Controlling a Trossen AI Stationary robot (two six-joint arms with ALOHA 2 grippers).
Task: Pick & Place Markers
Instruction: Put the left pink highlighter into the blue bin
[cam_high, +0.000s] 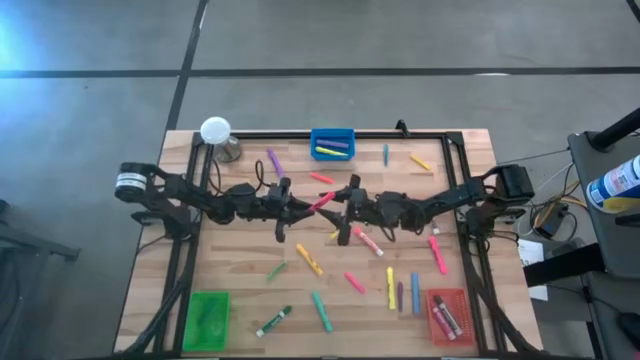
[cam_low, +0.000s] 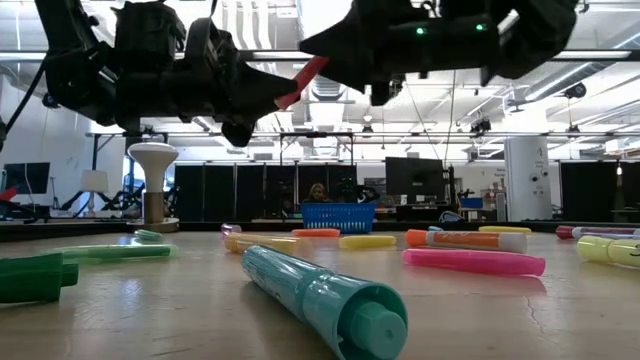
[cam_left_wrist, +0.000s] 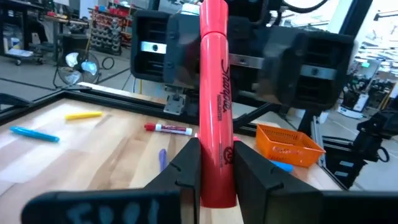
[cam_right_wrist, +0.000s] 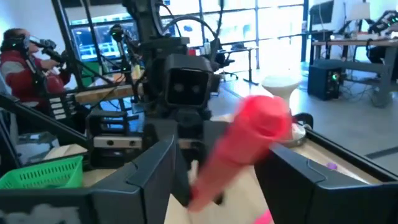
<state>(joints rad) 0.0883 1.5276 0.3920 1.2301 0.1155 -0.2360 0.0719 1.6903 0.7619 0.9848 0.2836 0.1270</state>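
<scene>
- The red marker (cam_high: 322, 202) hangs in the air above the middle of the worktop (cam_high: 240, 290), bridging the gap between the two arms; this is a hand-over, by my reading.
- The left pincer (cam_left_wrist: 214, 163) is clenched on the marker's lower barrel, its two fingers pressed against either side, and the marker slants steeply upward from the fingertips.
- The right pincer (cam_right_wrist: 214, 165) is released: its fingers stand wide with clear space on both sides of the marker's far end, which pokes in between them.
- Seen from above, the marker's long axis runs roughly along the line from one pincer to the other, tilted a little in the high view, so whichever arm pulls away should back off along that line.
- The left arm alone carries the marker now; the right is just as near but not touching it as far as I can see.
- Count of trays: three, one blue (cam_high: 332, 143) at the far edge, one green (cam_high: 206, 319) at the near left corner, one red (cam_high: 449, 316) at the near right.
- Count of loose markers lying on the worktop: roughly fifteen, in several colours, scattered well apart; a yellow one (cam_high: 331, 152) lies in the blue tray and a couple in the red tray.
- One white-headed lamp (cam_high: 216, 132) stands at the far left corner.
</scene>
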